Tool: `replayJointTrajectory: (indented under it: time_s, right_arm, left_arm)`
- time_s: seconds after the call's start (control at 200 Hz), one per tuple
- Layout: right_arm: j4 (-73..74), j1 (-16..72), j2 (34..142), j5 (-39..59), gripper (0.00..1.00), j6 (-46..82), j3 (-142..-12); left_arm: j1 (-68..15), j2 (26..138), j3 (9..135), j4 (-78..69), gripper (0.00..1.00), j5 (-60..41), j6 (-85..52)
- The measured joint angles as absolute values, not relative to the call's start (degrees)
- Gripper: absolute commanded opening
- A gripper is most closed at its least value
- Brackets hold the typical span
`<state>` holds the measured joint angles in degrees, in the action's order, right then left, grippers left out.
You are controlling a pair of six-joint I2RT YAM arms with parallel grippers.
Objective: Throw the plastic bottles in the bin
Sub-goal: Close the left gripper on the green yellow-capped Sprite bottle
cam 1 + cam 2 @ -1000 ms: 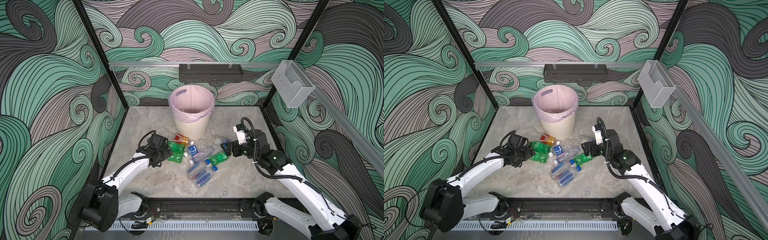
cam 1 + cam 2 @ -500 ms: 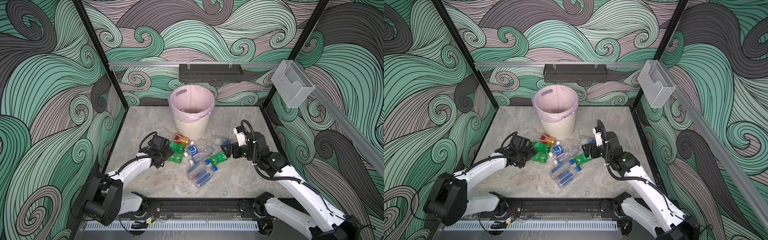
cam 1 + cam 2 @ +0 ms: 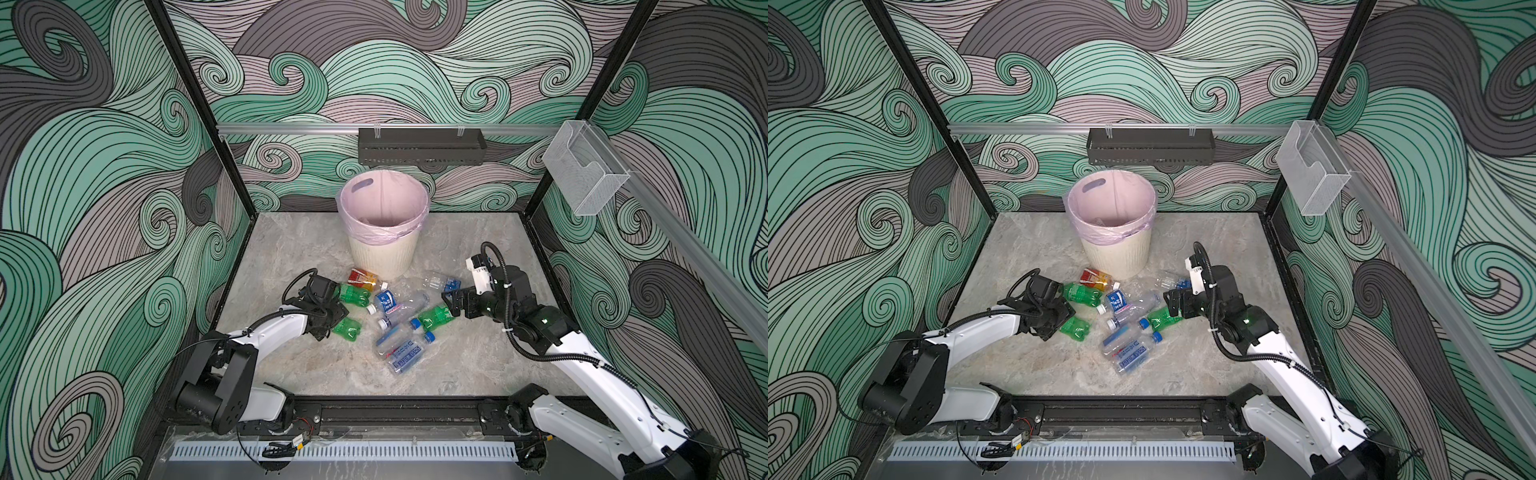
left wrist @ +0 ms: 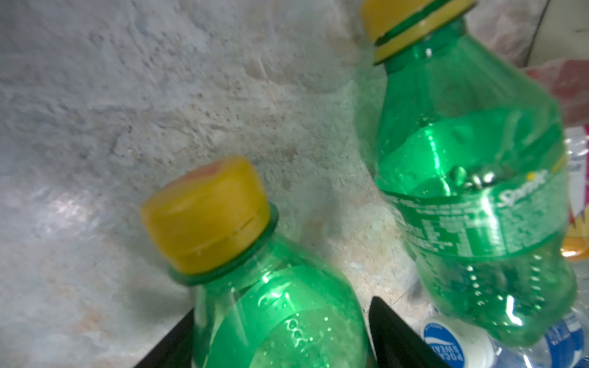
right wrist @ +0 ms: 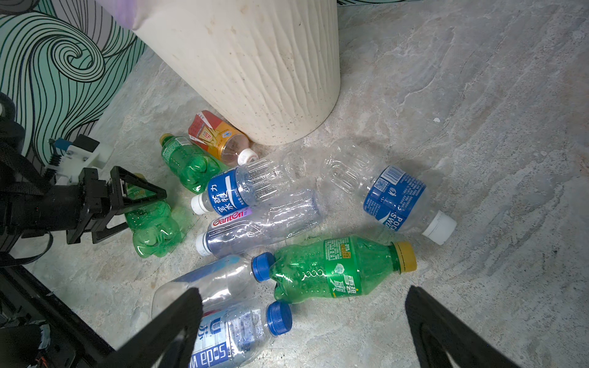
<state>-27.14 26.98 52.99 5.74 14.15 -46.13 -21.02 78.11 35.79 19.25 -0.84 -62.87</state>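
**Left hand closes on a green bottle**

The left hand (image 4: 283, 318) has narrowed around a green bottle (image 3: 347, 328) lying on the table (image 3: 291, 249). Whether it already clenches, I cannot tell. The right hand (image 5: 302, 291), wide open, hovers over a second green bottle (image 5: 334, 274). The bin (image 3: 384, 257) stands just behind, so lifting seems next.
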Motion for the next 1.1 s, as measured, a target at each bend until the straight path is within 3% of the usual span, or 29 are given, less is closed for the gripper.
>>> replayJointTrajectory:
  time_s: [0.376, 0.776, 1.102]
  right_arm:
    - [-27.1, 27.0, 53.0, 5.5, 1.00, 14.2, -46.1]
    - [-28.5, 27.0, 53.6, 2.2, 1.00, 14.2, -45.3]
    - [-30.2, 27.0, 56.9, -0.5, 1.00, 14.1, -45.3]
  left_arm:
    - [-21.0, 76.3, 35.4, 22.5, 0.50, 1.3, -60.0]
    - [-21.0, 64.8, 35.5, 25.9, 0.50, 2.5, -46.2]
    - [-20.9, 58.1, 38.8, 31.3, 0.56, 4.3, -34.9]
